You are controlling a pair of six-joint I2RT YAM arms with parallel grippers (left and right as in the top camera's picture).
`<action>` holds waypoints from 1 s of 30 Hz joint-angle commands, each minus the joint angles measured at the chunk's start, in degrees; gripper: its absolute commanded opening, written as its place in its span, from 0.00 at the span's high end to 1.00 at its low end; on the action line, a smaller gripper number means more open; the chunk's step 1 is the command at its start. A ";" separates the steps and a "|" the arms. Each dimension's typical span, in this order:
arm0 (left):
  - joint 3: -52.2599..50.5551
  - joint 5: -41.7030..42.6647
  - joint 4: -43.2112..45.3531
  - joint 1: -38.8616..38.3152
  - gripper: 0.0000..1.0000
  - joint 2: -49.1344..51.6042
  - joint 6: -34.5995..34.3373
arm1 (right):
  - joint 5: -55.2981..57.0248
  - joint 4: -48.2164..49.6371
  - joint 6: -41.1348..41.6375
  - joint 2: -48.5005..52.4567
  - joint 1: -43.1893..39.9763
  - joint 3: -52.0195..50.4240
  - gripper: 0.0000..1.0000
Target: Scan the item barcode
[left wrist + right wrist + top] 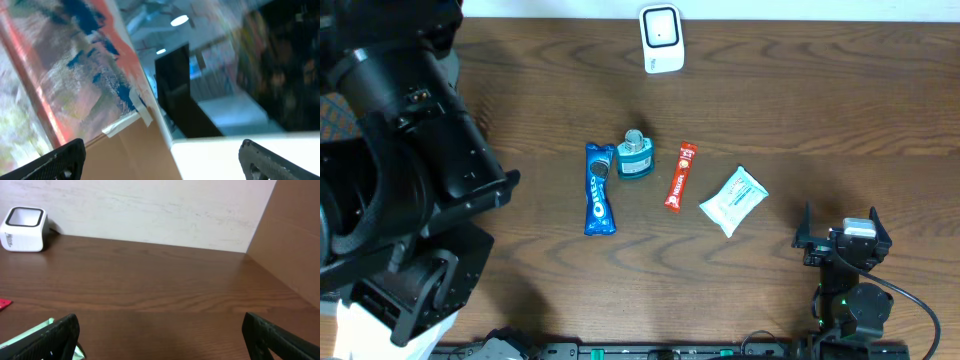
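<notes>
- The tabletop (800, 110) is dark brown wood, with four small goods lying in a loose row near its middle.
- A blue biscuit packet (599, 189) lies lengthwise at the left end of the row.
- A small teal bottle (635, 156) sits just beside the packet's upper end.
- A slim red sachet (680, 176) lies right of the bottle, apart from it and slightly tilted.
- A white and green wipes pack (733, 200) lies at the right end, turned at an angle.
- The white scanner (661, 38) stands at the far edge of the tabletop, well apart from the row.
- The right claw (842, 228) sits low near the front right of the tabletop, near the wipes pack but not touching it.
- The right wrist view shows that claw spread wide, with bare wood between its dark fingers (60, 335); a corner of the wipes pack shows at the lower left and the scanner at the far left.
- The left arm (400, 150) fills the left side of the overhead view, raised close to the camera.
- The left claw (162, 160) is also spread wide and grips nothing; its camera faces away from the tabletop towards a blurred painted panel (60, 65) and cardboard (130, 150).
</notes>
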 commanded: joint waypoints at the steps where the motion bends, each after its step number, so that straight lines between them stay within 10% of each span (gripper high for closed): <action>1: -0.39 -0.39 -6.36 1.49 0.02 0.50 0.68 | 0.28 -0.15 0.39 -0.31 0.50 -0.09 0.01; 7: -5.92 6.75 -22.71 12.22 0.02 -4.87 -16.17 | 0.28 -0.15 0.39 -0.31 0.50 -0.09 0.01; 15: -14.73 43.25 -38.82 27.85 0.02 -14.40 -37.51 | 0.28 -0.15 0.37 -0.31 0.50 -0.09 0.01; 21: -19.80 67.82 -39.69 32.87 0.02 -20.15 -39.21 | 0.28 -0.15 0.39 -0.31 0.48 -0.09 0.01; 30: -26.29 70.97 -35.98 32.92 0.02 -29.81 -39.23 | 0.28 -0.15 0.37 -0.31 0.50 -0.09 0.01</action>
